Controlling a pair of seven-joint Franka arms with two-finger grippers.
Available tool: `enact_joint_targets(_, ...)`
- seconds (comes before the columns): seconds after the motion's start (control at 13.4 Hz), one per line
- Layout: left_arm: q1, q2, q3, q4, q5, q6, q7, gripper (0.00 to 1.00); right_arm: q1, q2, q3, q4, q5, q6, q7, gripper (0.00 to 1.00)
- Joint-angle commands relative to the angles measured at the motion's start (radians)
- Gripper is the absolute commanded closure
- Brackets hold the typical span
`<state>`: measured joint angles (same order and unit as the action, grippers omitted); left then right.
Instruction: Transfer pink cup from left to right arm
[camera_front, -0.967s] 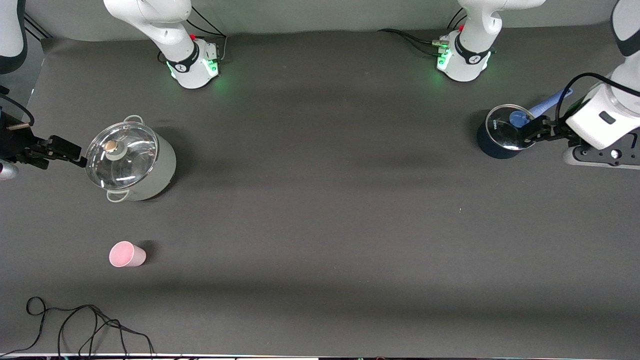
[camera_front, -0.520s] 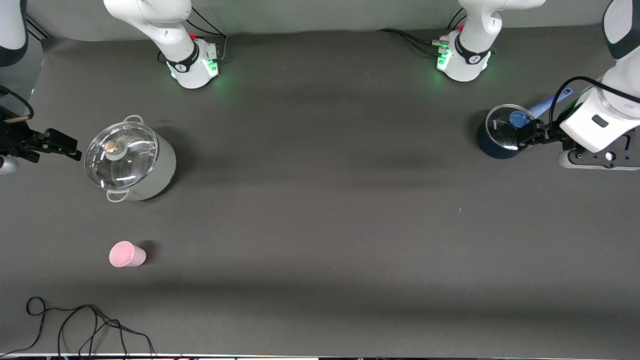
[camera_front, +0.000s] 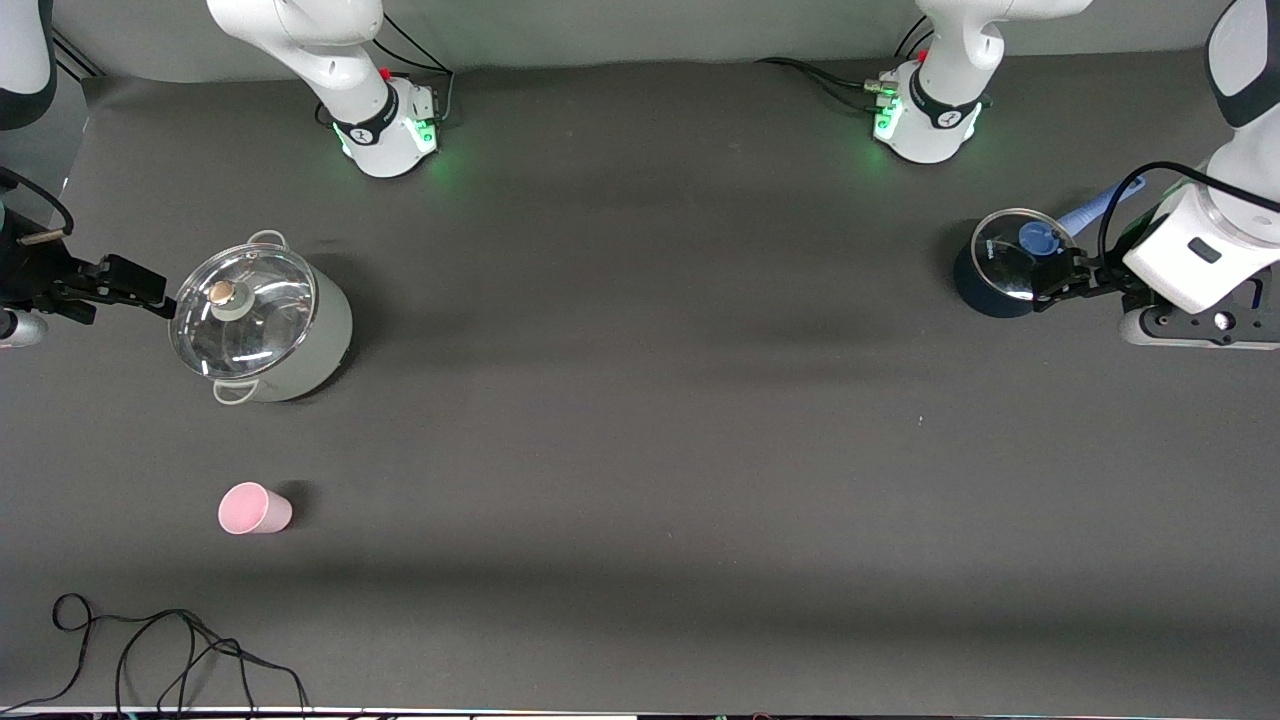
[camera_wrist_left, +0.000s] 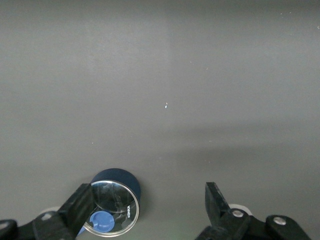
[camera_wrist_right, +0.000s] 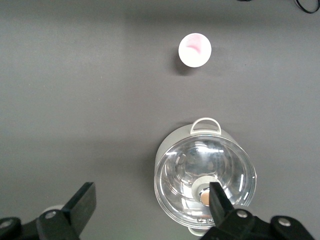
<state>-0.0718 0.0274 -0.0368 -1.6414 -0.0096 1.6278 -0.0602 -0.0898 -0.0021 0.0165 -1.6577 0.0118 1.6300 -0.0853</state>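
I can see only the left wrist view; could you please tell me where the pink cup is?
Observer: The pink cup stands upright on the table toward the right arm's end, nearer to the front camera than the big pot.
Operator: Is the right gripper holding it?
Observer: No, the right gripper hangs open over the big pot's rim, empty.
Operator: Is that pot covered?
Observer: Yes, a glass lid sits on it.

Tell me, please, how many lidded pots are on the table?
2. The pale pot stands toward the right arm's end, farther from the front camera than the pink cup. The dark blue saucepan stands toward the left arm's end. Nothing seems hidden.
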Motion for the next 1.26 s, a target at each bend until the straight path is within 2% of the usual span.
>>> enact_joint_targets(0.0,-0.008,-0.007,0.008,-0.009,-0.010,0.012,-0.007,0.00,0.001,-0.006,-0.004,0.010,0.020,-0.015,0.074,0.00)
enact_joint_targets(0.07,-0.006,-0.007,0.008,-0.011,-0.010,0.009,-0.006,0.00,0.002,-0.009,-0.004,0.010,0.019,-0.013,0.132,0.00)
enact_joint_targets(0.3,-0.006,-0.007,0.008,-0.014,0.008,0.004,0.039,0.00,0.001,-0.010,-0.004,0.012,0.017,-0.015,0.137,0.00)
enact_joint_targets(0.59,-0.006,-0.007,0.009,-0.015,0.008,0.003,0.051,0.00,0.001,-0.007,-0.004,0.013,0.011,-0.036,0.064,0.00)
enact_joint_targets(1.19,-0.006,-0.006,0.009,-0.012,0.007,0.000,0.051,0.00,0.001,-0.004,-0.004,0.016,0.010,-0.045,0.059,0.00)
